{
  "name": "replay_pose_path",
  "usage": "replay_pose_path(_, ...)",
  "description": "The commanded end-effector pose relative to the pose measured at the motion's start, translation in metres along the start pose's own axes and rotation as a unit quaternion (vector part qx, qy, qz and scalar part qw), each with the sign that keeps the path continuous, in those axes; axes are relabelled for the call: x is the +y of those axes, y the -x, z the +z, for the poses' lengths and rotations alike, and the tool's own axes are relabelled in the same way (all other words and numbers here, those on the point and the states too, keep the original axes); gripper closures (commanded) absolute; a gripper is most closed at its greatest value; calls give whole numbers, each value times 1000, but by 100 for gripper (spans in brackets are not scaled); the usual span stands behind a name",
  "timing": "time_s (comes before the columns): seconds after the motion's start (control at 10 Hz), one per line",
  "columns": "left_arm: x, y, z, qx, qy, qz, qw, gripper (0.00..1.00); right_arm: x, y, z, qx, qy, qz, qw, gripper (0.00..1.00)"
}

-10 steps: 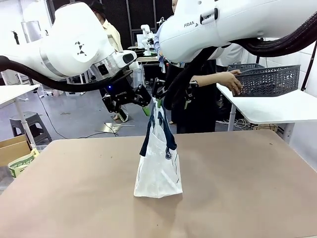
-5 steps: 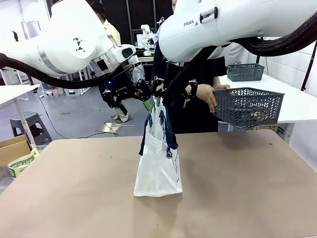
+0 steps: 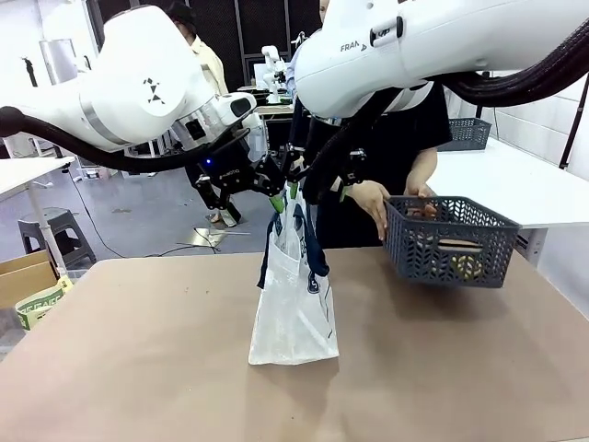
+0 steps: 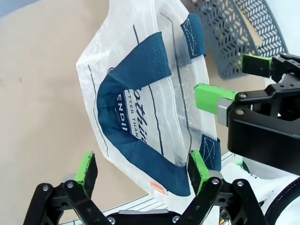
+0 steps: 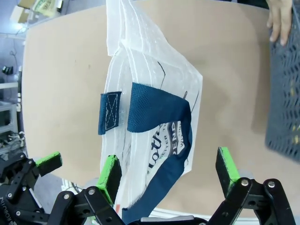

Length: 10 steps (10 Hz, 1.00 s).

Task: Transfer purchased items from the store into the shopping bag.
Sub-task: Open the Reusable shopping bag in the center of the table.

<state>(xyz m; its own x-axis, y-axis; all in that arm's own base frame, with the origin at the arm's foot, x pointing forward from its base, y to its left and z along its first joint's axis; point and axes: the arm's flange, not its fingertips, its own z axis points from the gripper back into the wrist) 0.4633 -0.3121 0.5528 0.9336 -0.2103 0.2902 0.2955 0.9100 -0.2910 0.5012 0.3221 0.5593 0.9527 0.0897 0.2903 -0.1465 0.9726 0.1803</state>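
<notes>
With the bag (image 3: 293, 313) standing on the counter (image 3: 138, 350) and my left fingers (image 4: 86, 168) and right fingers (image 5: 110, 174) spread wide at its mouth, gripping nothing, I judged each pair should pinch one rim and part them gently, clear of the nearby basket (image 3: 446, 241).

"FRAN" on right arm (image 3: 442, 41), "ENDI" on shopping bag (image 4: 140, 70)

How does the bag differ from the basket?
The bag is whitish translucent plastic with navy handles; the basket is dark grey mesh. The bag stands on the table; the basket is held by the person. The bag is tall and narrow; the basket low and wide.
</notes>
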Motion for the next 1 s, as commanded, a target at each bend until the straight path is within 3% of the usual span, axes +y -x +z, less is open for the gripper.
replay_pose_path(0.0, -1, 3, -2, 6, 14, -3, 1000, 0, -5, 1, -14, 13, -13, -10, 1000, 0)
replay_pose_path(0.5, 1, 7, -18, 43, -7, -13, 999, 0, -10, 2, -33, 33, -12, -8, 999, 0)
replay_pose_path(0.7, -1, 2, -11, 17, 1, 1, 1000, 0, -9, 5, -40, 26, -27, 22, 999, 0)
replay_pose_path(0.8, 0, 4, -15, 28, -2, 0, 1000, 16, -10, 9, -40, 2, -62, 67, 996, 9)
replay_pose_path(0.9, 1, 4, -14, 26, -9, 4, 1000, 35, -9, 8, -38, 9, -65, 56, 996, 29)
